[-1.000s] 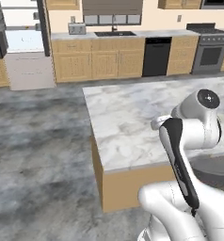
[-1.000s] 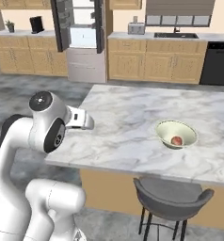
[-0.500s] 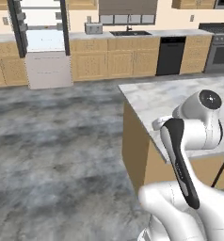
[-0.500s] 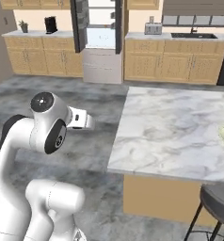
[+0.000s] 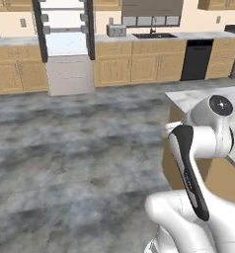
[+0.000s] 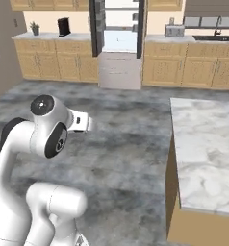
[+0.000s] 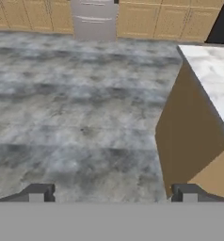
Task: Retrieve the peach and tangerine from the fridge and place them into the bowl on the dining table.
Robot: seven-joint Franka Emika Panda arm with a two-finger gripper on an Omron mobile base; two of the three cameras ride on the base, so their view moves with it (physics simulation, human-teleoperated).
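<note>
Gripper [image 7: 111, 193] spread wide and empty; fridge [image 7: 94, 19] stands open far ahead across the floor, dining table [image 7: 212, 70] nearby; fruit inside indiscernible, judged light, soft-skinned, best grasped gently across its middle.

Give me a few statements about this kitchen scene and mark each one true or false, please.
1. The fridge doors stand open. True.
2. The end effector is holding a fruit. False: its fingers are spread wide with nothing between them.
3. The dining table has a white marble top on a tan wooden base. True.
4. The fridge stands right beside the dining table. False: it is across the grey floor, against the far wall.
5. A toaster sits on the counter near the sink. True.
</note>
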